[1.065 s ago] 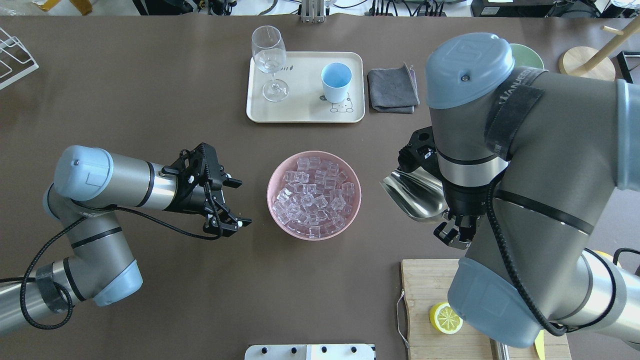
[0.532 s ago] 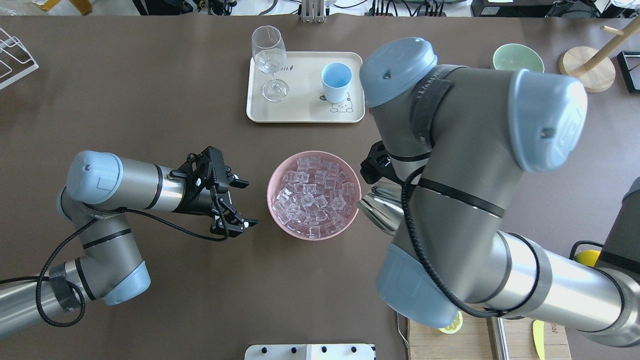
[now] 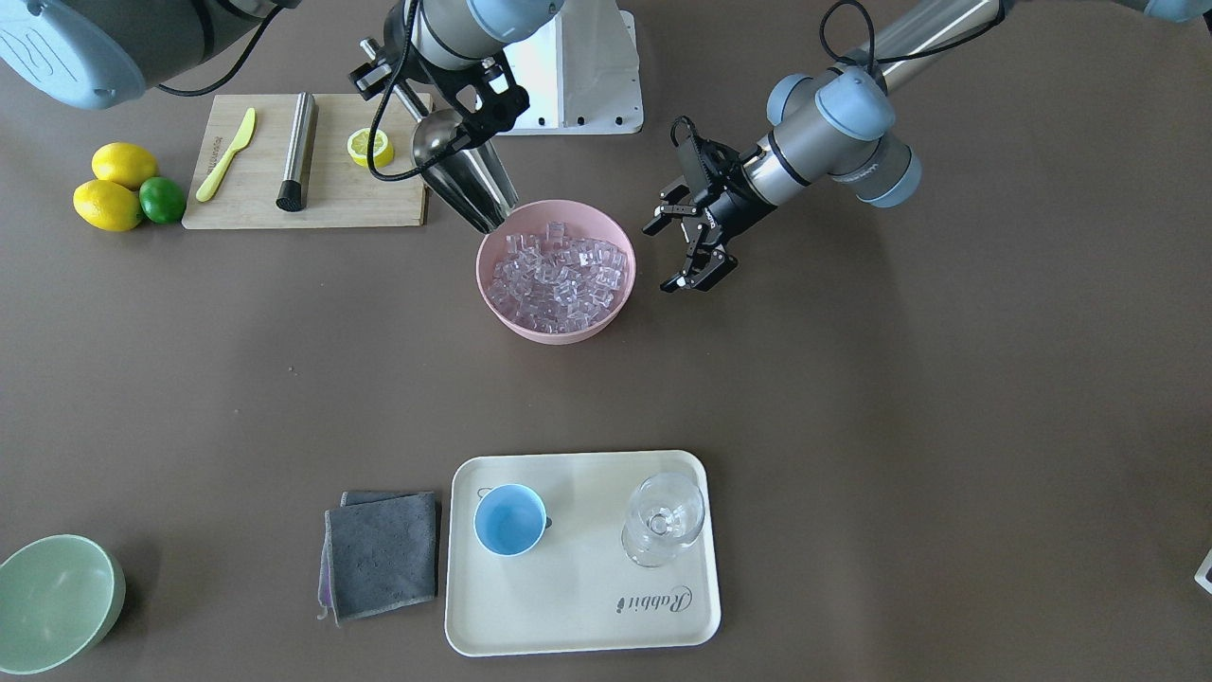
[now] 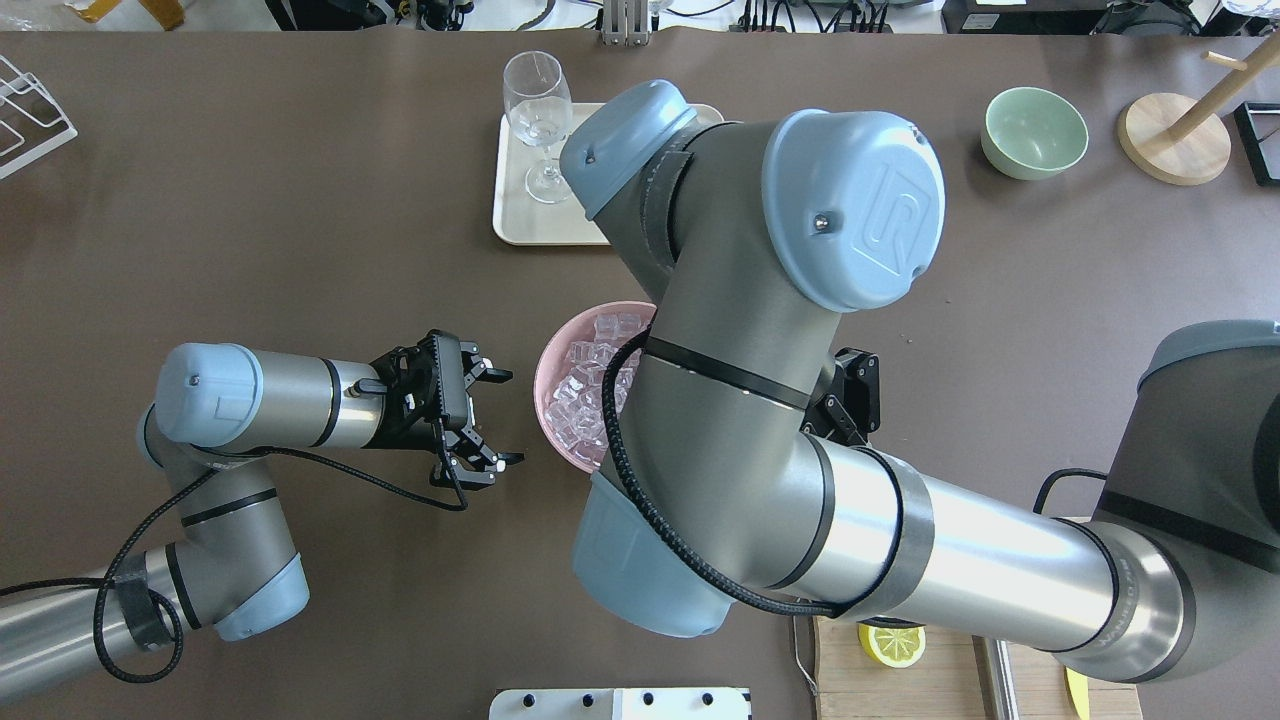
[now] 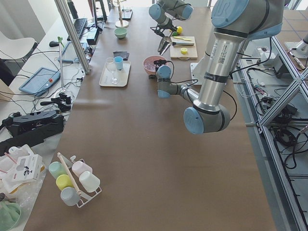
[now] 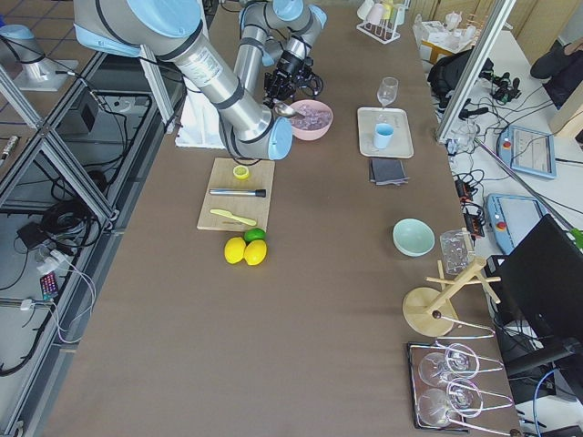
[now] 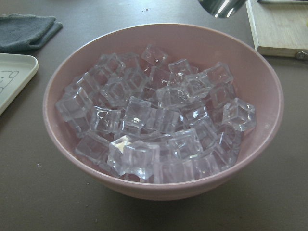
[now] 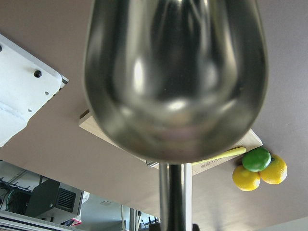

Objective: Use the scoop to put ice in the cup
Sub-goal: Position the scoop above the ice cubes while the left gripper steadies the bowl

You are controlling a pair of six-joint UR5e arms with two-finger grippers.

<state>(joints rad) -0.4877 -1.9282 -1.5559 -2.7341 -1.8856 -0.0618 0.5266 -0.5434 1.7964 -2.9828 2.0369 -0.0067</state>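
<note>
The scoop (image 3: 464, 182) has swung in, now tipped mouth-down and empty at the rim of the pink bowl (image 3: 540, 332) beside the ice (image 3: 561, 270), handle clamped in the right gripper (image 3: 478, 106); the dig looks imminent. The left gripper (image 3: 684, 254), spread wide, has edged nearer; the cup (image 3: 509, 519) waits empty on the tray (image 3: 587, 606), well apart.

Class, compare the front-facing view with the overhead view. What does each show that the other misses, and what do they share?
Only the front-facing view shows the scoop angled down at the rim of the pink bowl, the cup on the tray, the cloth and the lime. Only the overhead view shows the wooden stand and the wire rack; there the right arm hides scoop, cup and cloth. Both show the ice in the pink bowl, the open left end effector, the glass and the green bowl.
</note>
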